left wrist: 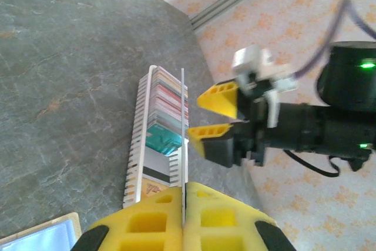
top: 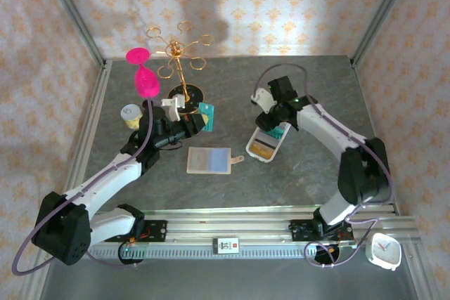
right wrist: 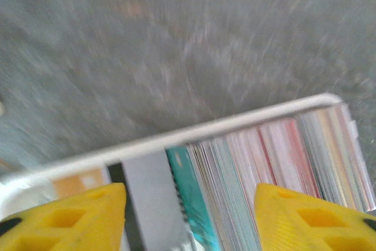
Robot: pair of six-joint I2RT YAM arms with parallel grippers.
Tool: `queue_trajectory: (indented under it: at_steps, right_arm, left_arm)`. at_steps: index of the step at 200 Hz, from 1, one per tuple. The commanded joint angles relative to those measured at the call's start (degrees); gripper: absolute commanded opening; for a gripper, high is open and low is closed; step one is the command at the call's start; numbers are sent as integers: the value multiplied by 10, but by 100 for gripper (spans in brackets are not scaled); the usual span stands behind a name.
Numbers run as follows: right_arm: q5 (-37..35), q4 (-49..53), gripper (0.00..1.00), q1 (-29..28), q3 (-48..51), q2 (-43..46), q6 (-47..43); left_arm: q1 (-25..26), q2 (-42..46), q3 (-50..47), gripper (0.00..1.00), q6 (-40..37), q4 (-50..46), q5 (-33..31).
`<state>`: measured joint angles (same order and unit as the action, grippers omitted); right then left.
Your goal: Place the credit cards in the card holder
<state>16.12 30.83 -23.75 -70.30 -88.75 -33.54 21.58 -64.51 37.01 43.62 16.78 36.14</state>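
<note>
My left gripper is shut on a teal credit card, held flat above the table left of centre. In the left wrist view that card shows edge-on as a thin line pinched between the yellow pads. The white slotted card holder lies right of centre. It carries several cards in teal, pink, grey and orange. My right gripper hangs open just over the holder's far end. Its yellow fingers straddle the filed cards.
A flat blue-and-white rectangle with a small tab lies mid-table in front of the left gripper. Behind the left arm stand a gold wire stand, a pink hourglass-shaped object and a pale yellow jar. A white clock sits off the table's near right.
</note>
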Motion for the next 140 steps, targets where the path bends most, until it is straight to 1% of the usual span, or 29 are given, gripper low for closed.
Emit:
queue_trajectory:
  at_steps: [1,21,31,37,44,55,76,96,117,140]
  right_arm:
    - [119,-77,63,-7,-12,71,222]
    - [231,-168,61,-6,16,95,432]
    - [280,-242,59,-11,44,103,543]
    - [295,-278,58,-20,61,108,603]
    - [297,-305,58,-32,73,113,642]
    - [286,-337,58,-59,89,121,676]
    - [266,-376,63,-109,111,129,708]
    - [255,-393,63,-117,137,131,747]
    - [257,-476,62,-128,179,142,801]
    - [245,-525,56,-138,196,150,824]
  left_arm:
    - [-4,18,-5,0,12,54,27]
    - [-4,22,-14,0,46,98,45]
    - [-4,22,-23,0,71,136,56]
    - [-4,23,-29,0,87,158,61]
    - [-3,23,-35,0,105,182,64]
    - [-3,23,-47,0,134,229,70]
    - [5,23,-69,0,174,305,74]
    - [12,23,-81,0,202,346,73]
    - [24,23,-87,0,216,369,78]
    - [34,26,-89,0,219,366,81]
